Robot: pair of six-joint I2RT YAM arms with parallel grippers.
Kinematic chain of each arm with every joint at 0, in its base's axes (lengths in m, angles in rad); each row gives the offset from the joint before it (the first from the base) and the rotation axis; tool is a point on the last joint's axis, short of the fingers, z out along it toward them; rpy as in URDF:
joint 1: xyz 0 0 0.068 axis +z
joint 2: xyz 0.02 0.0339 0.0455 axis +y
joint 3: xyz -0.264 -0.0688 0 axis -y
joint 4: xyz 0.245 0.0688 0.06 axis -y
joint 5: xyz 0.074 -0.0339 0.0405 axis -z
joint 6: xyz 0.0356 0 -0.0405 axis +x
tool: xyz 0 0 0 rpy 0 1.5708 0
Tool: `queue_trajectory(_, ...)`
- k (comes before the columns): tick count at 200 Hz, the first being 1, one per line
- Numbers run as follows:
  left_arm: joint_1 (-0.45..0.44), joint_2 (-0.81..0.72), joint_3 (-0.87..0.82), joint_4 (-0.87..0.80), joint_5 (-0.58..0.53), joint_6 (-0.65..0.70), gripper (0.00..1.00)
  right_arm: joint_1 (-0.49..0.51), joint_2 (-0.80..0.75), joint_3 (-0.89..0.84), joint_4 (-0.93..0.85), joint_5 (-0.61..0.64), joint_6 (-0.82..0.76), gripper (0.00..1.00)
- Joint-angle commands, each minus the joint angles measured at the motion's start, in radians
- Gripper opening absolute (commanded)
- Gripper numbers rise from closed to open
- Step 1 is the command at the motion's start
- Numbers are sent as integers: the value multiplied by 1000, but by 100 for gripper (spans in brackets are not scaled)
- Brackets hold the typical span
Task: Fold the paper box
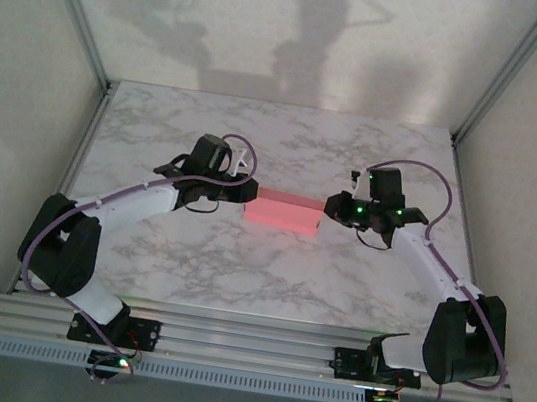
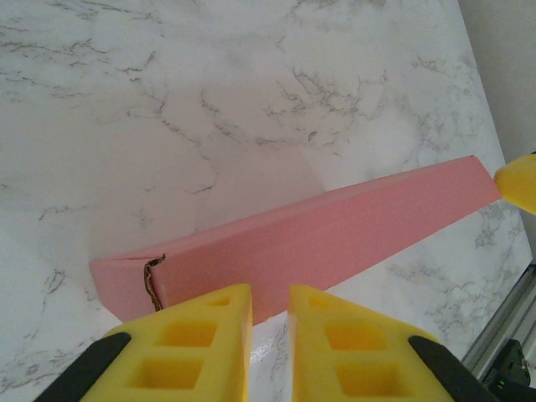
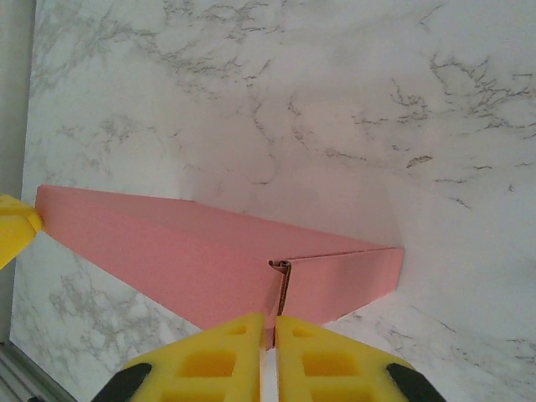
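The paper box (image 1: 285, 212) lies folded into a long, boxy pink shape in the middle of the marble table (image 1: 189, 260). My left gripper (image 1: 247, 190) is at its left end. In the left wrist view the yellow fingertips (image 2: 226, 306) stand a little apart just short of the box's long side (image 2: 335, 234), with bare marble showing in the gap. My right gripper (image 1: 328, 207) is at the box's right end. In the right wrist view its jaws are nearly together at the box's corner seam (image 3: 280, 289), and a thin pink edge sits between the tips of the right gripper (image 3: 270, 322).
Grey enclosure walls with metal corner posts (image 1: 83, 22) stand along the left, right and back of the table. An aluminium rail (image 1: 247, 344) runs along the near edge where both arm bases are bolted.
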Motion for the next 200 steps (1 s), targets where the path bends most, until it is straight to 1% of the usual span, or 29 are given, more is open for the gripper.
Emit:
queue_trajectory(1,0,9,3,-50,1,3,20,20,10,23,-5,-16,-14,11)
queue_trajectory(105,-5,8,-1,-44,4,-1,20,46,23,30,29,-34,7,12)
queue_trajectory(148,-6,6,-6,-43,3,-2,20,47,7,-4,107,-29,78,11)
queue_trajectory(170,-5,3,-10,-40,3,-3,20,46,3,-14,150,-47,120,11)
queue_trajectory(200,-6,2,-12,-40,1,-2,20,43,2,-10,127,-28,128,16)
